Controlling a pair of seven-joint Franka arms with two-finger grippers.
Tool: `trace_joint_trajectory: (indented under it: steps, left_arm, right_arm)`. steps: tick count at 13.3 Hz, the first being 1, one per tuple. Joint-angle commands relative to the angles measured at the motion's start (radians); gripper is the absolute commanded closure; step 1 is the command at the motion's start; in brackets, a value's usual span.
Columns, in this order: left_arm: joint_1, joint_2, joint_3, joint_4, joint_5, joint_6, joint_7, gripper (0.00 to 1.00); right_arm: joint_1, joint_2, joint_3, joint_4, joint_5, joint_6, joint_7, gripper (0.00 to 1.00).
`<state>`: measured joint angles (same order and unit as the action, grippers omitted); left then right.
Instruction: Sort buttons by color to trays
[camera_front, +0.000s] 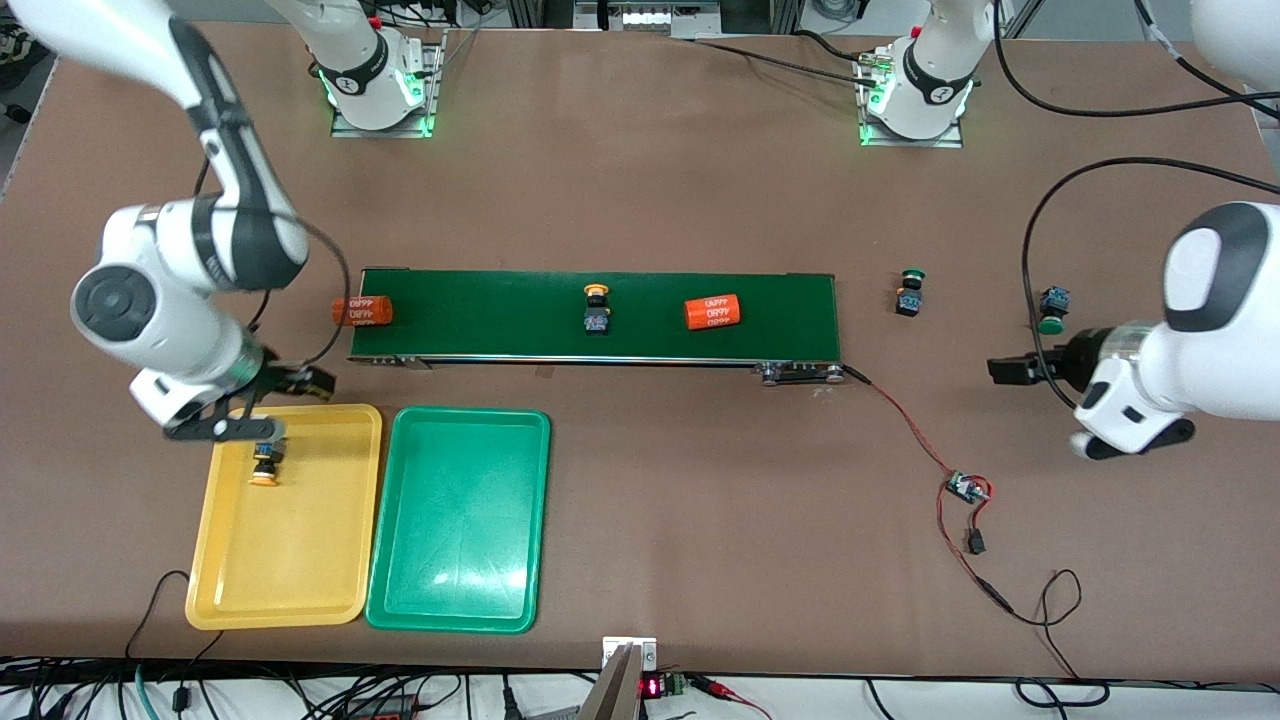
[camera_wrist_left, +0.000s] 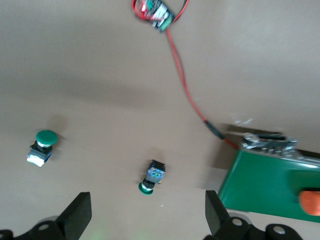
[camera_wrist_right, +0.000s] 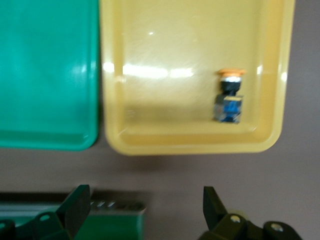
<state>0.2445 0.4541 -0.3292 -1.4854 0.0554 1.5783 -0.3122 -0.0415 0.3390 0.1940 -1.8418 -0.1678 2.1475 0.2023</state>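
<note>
A yellow-capped button (camera_front: 265, 463) lies in the yellow tray (camera_front: 290, 570), also seen in the right wrist view (camera_wrist_right: 229, 98). A second yellow-capped button (camera_front: 597, 308) stands on the conveyor belt. Two green-capped buttons (camera_front: 910, 292) (camera_front: 1052, 310) lie on the table past the belt's end, toward the left arm's end; both show in the left wrist view (camera_wrist_left: 151, 177) (camera_wrist_left: 41, 146). The green tray (camera_front: 460, 560) holds nothing. My right gripper (camera_front: 262, 405) (camera_wrist_right: 145, 202) is open and empty over the yellow tray's edge toward the belt. My left gripper (camera_front: 1008, 369) (camera_wrist_left: 147, 215) is open and empty over the table by the green buttons.
The dark-green conveyor belt (camera_front: 500, 320) crosses the table's middle with an orange 4680 cylinder (camera_front: 713, 312) on it; another (camera_front: 362, 310) sits at its end toward the right arm. A small circuit board (camera_front: 968, 488) with red wires lies nearer the camera than the green buttons.
</note>
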Motion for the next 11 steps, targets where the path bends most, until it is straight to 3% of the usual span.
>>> trace_joint_trajectory:
  steps: [1, 3, 4, 7, 11]
  left_arm:
    - [-0.086, -0.254, 0.094, -0.393, -0.023, 0.231, 0.062, 0.0]
    - [-0.109, -0.308, 0.101, -0.528, -0.025, 0.33, 0.158, 0.0]
    - [-0.144, -0.328, 0.14, -0.597, -0.023, 0.374, 0.195, 0.0]
    - [-0.178, -0.334, 0.165, -0.807, -0.023, 0.598, 0.229, 0.0]
    - [-0.185, -0.292, 0.165, -0.93, -0.022, 0.831, 0.254, 0.0]
  right_arm:
    - [-0.008, -0.135, 0.067, -0.154, 0.083, 0.006, 0.054, 0.0]
    - [-0.008, -0.198, 0.114, -0.217, 0.126, 0.006, 0.087, 0.0]
    - [-0.008, -0.227, 0.148, -0.246, 0.126, 0.008, 0.148, 0.0]
    - [-0.005, -0.244, 0.26, -0.28, 0.126, 0.041, 0.329, 0.0]
    - [0.008, -0.226, 0.329, -0.29, 0.126, 0.1, 0.42, 0.0]
